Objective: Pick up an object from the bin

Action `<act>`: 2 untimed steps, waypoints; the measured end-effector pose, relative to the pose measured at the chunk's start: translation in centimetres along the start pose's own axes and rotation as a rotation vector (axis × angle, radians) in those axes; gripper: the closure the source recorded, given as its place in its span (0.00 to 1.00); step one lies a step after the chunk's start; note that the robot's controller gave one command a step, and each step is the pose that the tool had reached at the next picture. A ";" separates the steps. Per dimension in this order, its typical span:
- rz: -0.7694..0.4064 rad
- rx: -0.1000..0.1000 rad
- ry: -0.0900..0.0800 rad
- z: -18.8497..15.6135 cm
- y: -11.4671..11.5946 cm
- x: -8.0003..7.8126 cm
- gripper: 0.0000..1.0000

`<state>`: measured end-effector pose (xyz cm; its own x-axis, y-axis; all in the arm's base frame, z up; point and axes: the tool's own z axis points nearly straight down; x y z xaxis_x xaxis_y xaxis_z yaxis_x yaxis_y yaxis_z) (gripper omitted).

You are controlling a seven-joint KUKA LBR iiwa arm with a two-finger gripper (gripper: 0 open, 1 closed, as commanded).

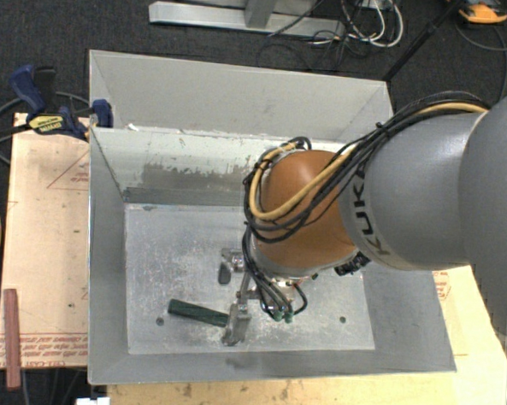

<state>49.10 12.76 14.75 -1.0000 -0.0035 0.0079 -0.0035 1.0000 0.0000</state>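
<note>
I look down into the grey metal bin (106, 231). My robot's big grey arm (425, 191) comes in from the right side of the picture. It has a round orange cover (300, 209) near its end. Black and yellow cables (266, 208) loop around that cover. Under the cover hangs the gripper (237, 323). It is low in the bin, close to the floor. It is near the wall at the bottom of the picture, about in the middle from side to side.

One thing lies on the bin floor. It is a dark green stick (194, 311), long and thin. It lies flat, near that same wall and a bit left of the middle. It runs from left to right, and its left end sits a little higher in the picture. Its right end reaches the tip of the gripper, and the two look like they touch there. The rest of the stick pokes out to the left.

I cannot tell if the gripper is spread apart or squeezed together, because the cover and the arm hide much of it. So I cannot say that it holds the stick.
</note>
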 end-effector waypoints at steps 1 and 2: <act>0.190 -0.001 -0.003 8.0 0.3 -1.7 0.00; 0.192 -0.003 -0.009 7.7 0.4 -1.8 1.00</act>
<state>50.86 13.12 7.02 -0.9823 0.1873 -0.0005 0.1873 0.9823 0.0019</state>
